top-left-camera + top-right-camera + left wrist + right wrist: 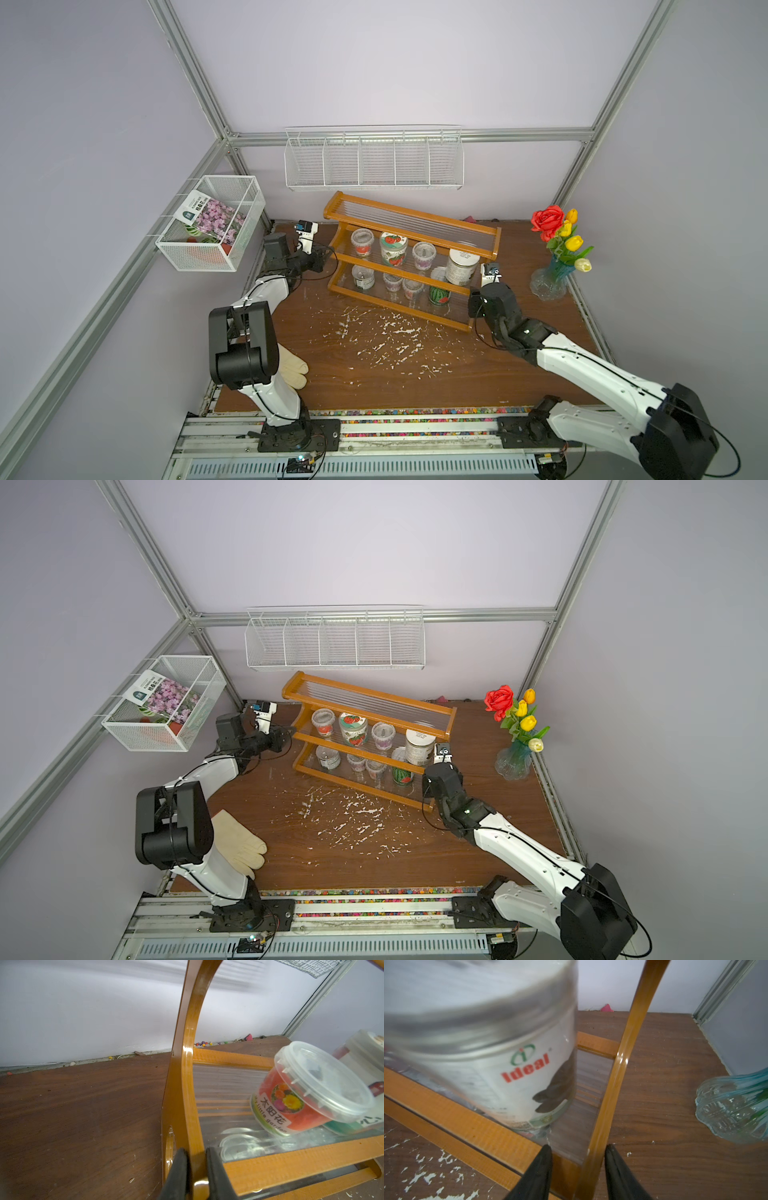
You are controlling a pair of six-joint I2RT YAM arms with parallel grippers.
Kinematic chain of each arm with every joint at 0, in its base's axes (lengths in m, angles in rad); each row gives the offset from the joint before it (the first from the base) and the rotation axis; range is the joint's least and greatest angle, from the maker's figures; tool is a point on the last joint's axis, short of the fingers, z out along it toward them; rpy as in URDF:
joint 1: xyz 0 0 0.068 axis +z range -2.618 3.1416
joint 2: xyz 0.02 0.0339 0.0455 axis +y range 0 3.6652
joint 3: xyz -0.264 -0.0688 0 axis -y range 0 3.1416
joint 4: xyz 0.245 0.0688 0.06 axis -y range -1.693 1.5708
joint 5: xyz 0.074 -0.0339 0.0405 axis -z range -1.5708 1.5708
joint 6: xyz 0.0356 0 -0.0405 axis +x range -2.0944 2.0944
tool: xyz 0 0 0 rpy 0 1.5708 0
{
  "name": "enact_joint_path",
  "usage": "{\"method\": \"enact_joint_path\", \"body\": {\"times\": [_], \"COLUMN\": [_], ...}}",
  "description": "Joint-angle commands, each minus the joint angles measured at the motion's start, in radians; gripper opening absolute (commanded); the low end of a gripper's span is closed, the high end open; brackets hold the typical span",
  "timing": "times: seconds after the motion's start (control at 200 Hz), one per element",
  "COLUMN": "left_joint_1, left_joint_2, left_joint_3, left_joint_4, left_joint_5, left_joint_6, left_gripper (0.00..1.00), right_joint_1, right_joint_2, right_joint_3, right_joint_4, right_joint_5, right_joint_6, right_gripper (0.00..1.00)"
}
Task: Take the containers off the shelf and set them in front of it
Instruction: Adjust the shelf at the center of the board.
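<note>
Containers (pixel 393 248) number eight, all on the one shelf (pixel 496 243).

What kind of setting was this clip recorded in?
Probably a lab test cell, not a home: plain walls in an aluminium frame, two arms bolted to a rail, and staged props like the shelf and flower vase.

The shelf (pixel 415 226) stands slanted at the back of the bench (pixel 415 386), four containers (pixel 393 248) on its middle tier and four on its lower one. The vase (pixel 548 282) stands to its right, the glove (pixel 241 845) lies at the bench's front left.
</note>
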Motion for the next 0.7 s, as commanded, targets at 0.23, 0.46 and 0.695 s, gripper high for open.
{"method": "enact_joint_path", "body": {"times": [0.23,0.46,0.695], "left_joint_1": [-0.005,-0.027,-0.06], "left_joint_2": [-0.053,-0.108,-0.231], "left_joint_3": [-0.053,-0.108,-0.253], "left_joint_4": [-0.003,0.002,0.071], "left_joint_5": [0.026,0.0,-0.067], "left_joint_6": [-0.013,-0.029,-0.115], "left_gripper": [0.01,0.0,0.0], "right_joint_1": [-0.051,-0.051,-0.113], "right_joint_2": [-0.003,0.009,0.042], "right_joint_3": [-0.055,-0.042,-0.017], "right_joint_4": [-0.026,0.041,0.133], "right_joint_5": [-0.005,-0.024,-0.125], "right_joint_6": [0.029,-0.069,-0.177], "right_gripper": [0.22,0.0,0.0]}}
